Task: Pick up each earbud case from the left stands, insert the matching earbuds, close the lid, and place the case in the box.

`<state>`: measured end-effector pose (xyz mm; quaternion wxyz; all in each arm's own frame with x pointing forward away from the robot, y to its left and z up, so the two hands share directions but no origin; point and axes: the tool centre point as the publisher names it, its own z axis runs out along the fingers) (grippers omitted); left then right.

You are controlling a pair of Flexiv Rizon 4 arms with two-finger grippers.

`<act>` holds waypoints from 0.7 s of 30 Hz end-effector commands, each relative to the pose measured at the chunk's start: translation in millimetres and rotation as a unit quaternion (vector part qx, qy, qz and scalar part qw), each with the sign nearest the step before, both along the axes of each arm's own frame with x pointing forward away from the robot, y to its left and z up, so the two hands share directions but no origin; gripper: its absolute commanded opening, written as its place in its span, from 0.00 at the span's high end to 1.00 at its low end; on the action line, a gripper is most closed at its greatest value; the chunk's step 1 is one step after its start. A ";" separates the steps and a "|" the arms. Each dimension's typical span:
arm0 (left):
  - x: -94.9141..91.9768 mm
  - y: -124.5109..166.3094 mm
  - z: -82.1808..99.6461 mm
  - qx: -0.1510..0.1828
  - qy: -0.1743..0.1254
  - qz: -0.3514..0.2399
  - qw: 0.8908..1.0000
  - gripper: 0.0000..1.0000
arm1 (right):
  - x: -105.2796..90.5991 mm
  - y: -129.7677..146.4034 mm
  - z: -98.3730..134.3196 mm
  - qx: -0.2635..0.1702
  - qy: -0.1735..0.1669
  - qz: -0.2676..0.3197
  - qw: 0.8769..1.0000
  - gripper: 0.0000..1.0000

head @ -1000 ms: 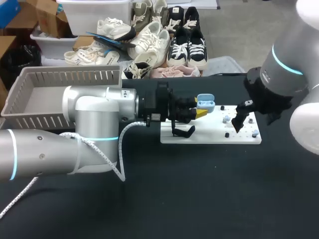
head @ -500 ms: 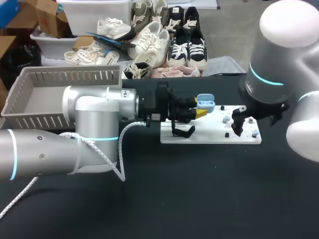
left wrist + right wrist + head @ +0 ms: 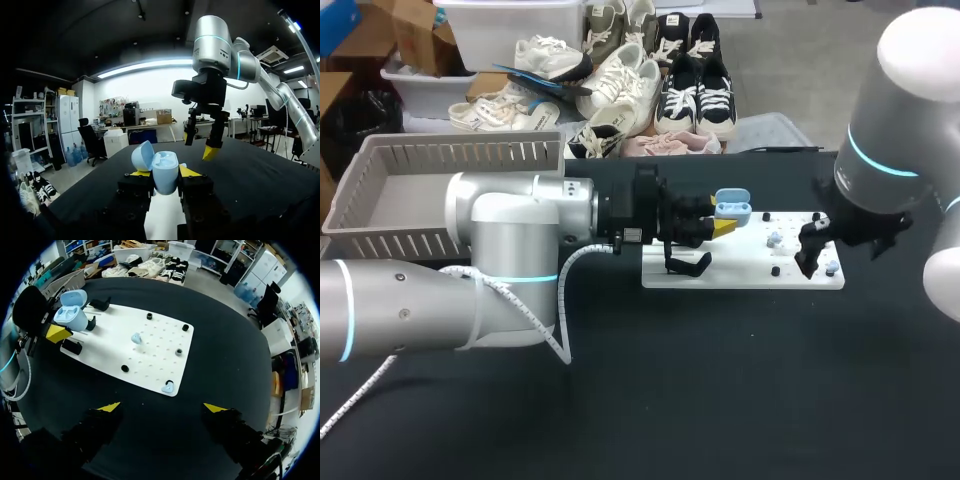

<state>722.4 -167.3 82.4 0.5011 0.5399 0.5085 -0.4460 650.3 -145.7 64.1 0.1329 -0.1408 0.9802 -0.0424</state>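
Pinching a smooth, rounded pale-blue case [image 3: 165, 171].

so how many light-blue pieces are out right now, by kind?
earbud case: 1 (lid open, held in the left gripper)
earbuds: 2 (both loose on the white board, the second one at its edge)
Total: 3
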 end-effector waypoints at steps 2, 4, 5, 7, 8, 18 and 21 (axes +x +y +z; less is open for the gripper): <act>-1.9 0.0 0.0 0.000 -0.001 0.003 1.000 1.00 | -0.8 1.5 -1.4 0.001 -0.001 -0.007 1.000 0.00; -1.9 0.0 0.0 0.000 -0.001 0.003 1.000 1.00 | -1.5 -0.1 -4.5 -0.001 -0.001 -0.010 1.000 0.00; -1.9 0.0 0.0 0.000 -0.001 0.003 1.000 1.00 | -1.7 -0.5 -6.4 0.001 -0.002 -0.010 1.000 0.00; -1.9 0.0 0.0 0.000 -0.001 0.003 1.000 1.00 | -2.2 -0.8 -10.9 0.003 -0.002 -0.010 1.000 0.00; -1.9 0.0 0.0 0.000 -0.001 0.003 1.000 1.00 | -2.3 -0.6 -13.1 0.001 0.000 -0.009 1.000 0.00; -1.9 0.0 0.0 0.000 -0.001 0.003 1.000 1.00 | 2.0 -0.8 -31.5 -0.010 -0.005 -0.017 1.000 0.00; -1.9 0.0 0.0 0.000 -0.001 0.003 1.000 1.00 | 5.3 -0.4 -35.3 -0.009 -0.006 -0.017 1.000 0.00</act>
